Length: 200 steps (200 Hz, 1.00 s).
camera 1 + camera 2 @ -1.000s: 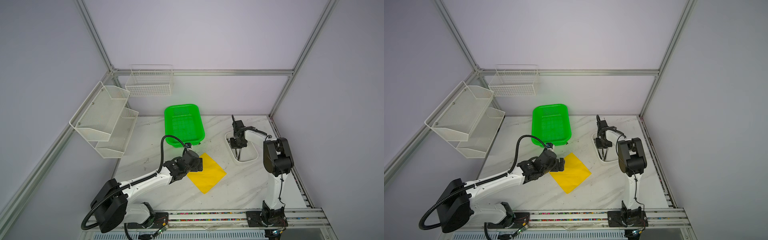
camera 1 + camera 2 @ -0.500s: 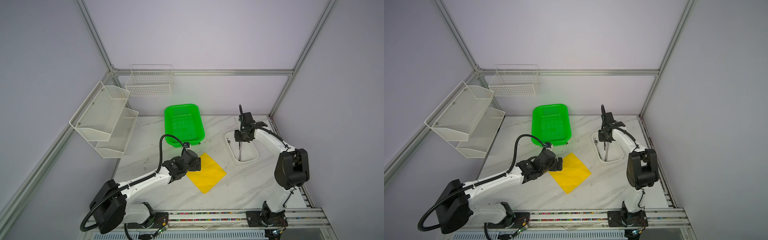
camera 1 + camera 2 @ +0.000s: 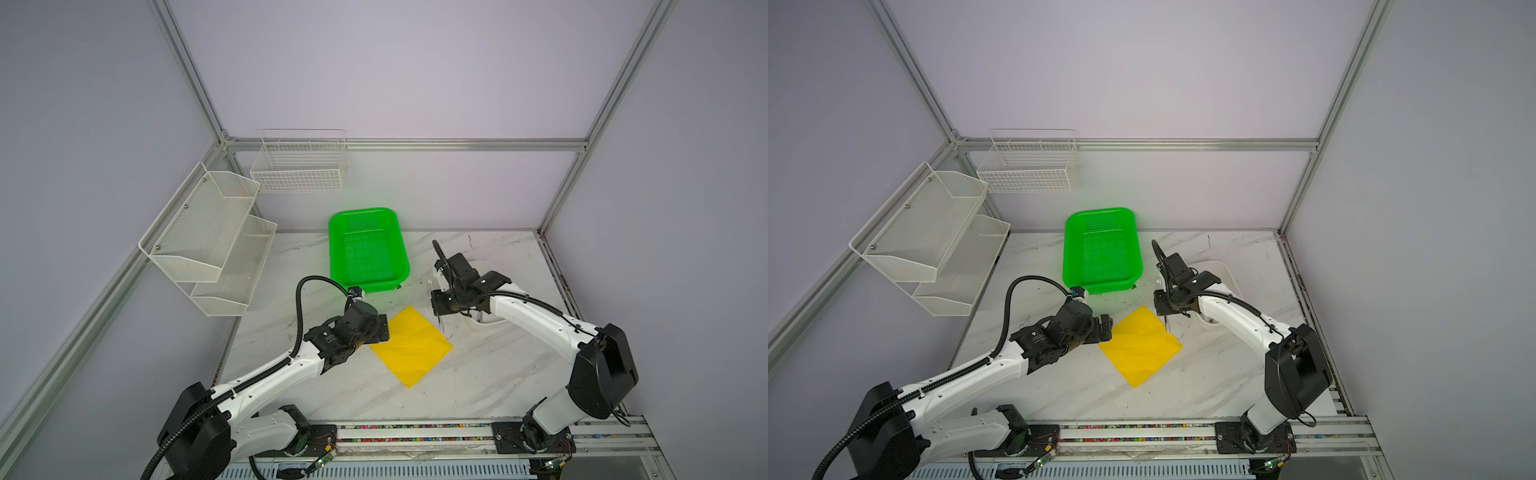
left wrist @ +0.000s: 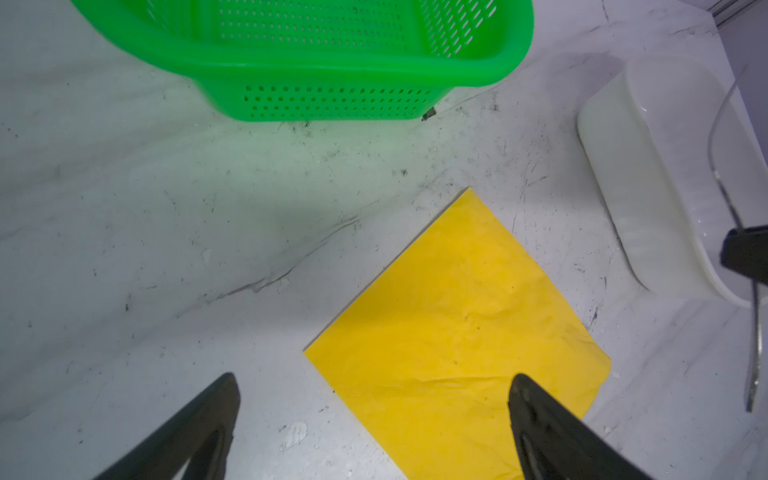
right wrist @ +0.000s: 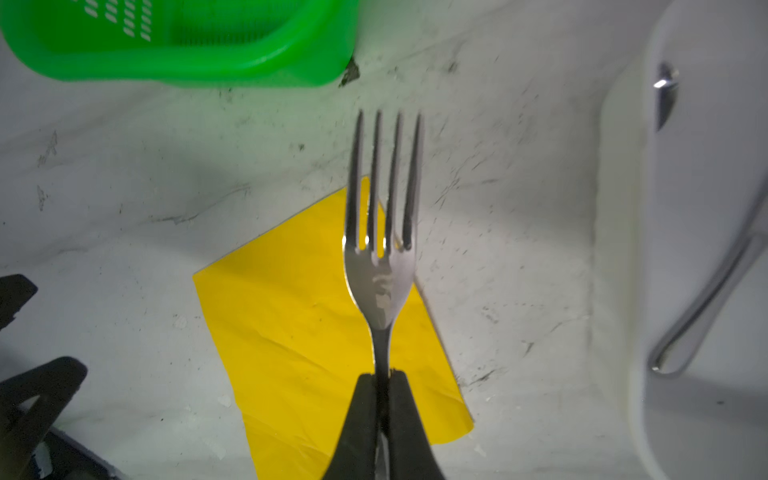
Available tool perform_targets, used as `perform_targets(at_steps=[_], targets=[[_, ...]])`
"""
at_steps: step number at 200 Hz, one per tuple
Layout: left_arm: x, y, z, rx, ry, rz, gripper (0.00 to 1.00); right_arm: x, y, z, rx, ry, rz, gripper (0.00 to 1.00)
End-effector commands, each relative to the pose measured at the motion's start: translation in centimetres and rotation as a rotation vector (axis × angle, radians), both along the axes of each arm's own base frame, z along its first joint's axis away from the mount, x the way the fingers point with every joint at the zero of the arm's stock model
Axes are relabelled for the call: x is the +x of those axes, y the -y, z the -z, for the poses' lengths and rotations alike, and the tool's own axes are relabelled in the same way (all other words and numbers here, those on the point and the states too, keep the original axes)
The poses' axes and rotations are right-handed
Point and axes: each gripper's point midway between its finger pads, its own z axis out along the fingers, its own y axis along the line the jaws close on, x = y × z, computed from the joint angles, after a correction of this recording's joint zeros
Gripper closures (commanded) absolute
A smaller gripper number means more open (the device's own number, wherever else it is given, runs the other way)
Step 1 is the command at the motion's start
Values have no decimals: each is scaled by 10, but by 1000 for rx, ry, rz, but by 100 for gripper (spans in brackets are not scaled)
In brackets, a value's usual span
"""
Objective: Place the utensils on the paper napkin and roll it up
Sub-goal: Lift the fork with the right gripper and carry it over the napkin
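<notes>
A white marble-patterned worktop (image 3: 478, 374) fills the floor of a booth with pale lilac walls and aluminium corner posts. A white two-tier mesh rack (image 3: 208, 237) hangs on the left wall and a white wire basket (image 3: 299, 166) on the back wall, both well clear of the arms.

The bright yellow square paper napkin (image 3: 409, 345) lies flat near the middle, faintly creased and bare, with one corner pointing at the bright green perforated plastic basket (image 3: 372, 286). The basket's near wall stands close to that corner but apart from it. To the right of the napkin sits the white rounded plastic tray (image 3: 1223, 272).

The right claw (image 5: 382, 376) is clamped on the handle of the shiny silver metal fork (image 5: 382, 266). It hangs between the tray and the napkin's right edge, the tines over bare marble, behind and to the right of the corner nearest the basket. The tines are clear of the worktop. A silver utensil handle (image 5: 706, 299) and another shiny tip (image 5: 665, 95) lie in the tray; which is spoon or knife cannot be told.

The left claw (image 4: 374, 376) is spread wide at the napkin's left corner, one finger over the paper and the other over bare marble.

Open worktop lies in front of the napkin toward the front rail (image 3: 415, 434), and to its left.
</notes>
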Motion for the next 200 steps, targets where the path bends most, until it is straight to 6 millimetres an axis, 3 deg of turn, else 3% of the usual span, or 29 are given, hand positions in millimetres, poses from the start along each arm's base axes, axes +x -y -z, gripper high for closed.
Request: perform_targets(at_steps=[1, 47, 106, 142, 200], targets=[[-15, -16, 13, -31, -48, -42, 0, -8, -27, 22, 46, -50, 45, 99], [-29, -52, 22, -32, -54, -153, 0, -20, -64, 65, -63, -123, 18, 99], [-35, -92, 4, 29, 20, -269, 0, -39, -87, 90, -104, -175, 26, 98], [-37, -99, -9, 13, 88, -275, 0, -40, -89, 102, -114, -194, 58, 98], [-41, -101, -10, 5, 95, -272, 0, -39, -89, 112, -155, -205, 80, 96]])
